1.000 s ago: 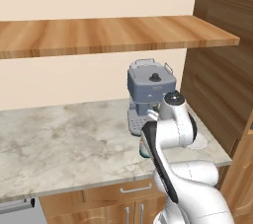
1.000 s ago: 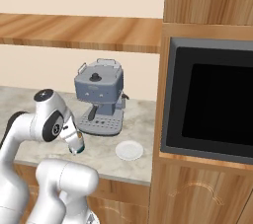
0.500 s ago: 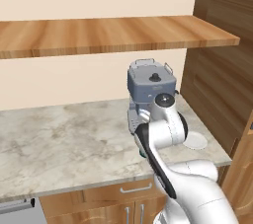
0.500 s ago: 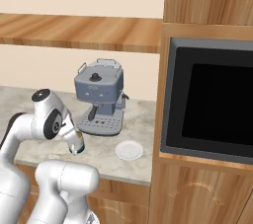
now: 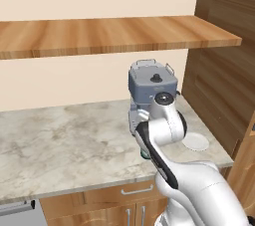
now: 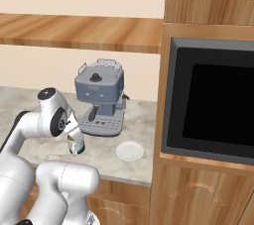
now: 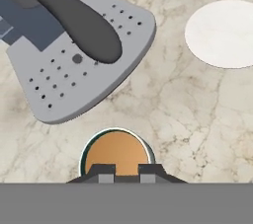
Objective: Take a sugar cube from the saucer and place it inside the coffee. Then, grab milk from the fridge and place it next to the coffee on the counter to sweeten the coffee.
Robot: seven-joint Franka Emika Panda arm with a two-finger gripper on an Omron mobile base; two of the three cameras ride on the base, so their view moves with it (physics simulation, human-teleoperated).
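Over the coffee (image 7: 116, 153) the open gripper (image 7: 126, 169) hovers, saucer (image 7: 225, 33) bare, cube seemingly handled, milk fetch left.

The arm folded low at centre frame, wrist pointing down; the gripper (image 7: 127, 169) was open.

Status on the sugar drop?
Gripper open, right above the coffee. Saucer bare, no cube seen. Espresso machine close behind the mug, not blocking.
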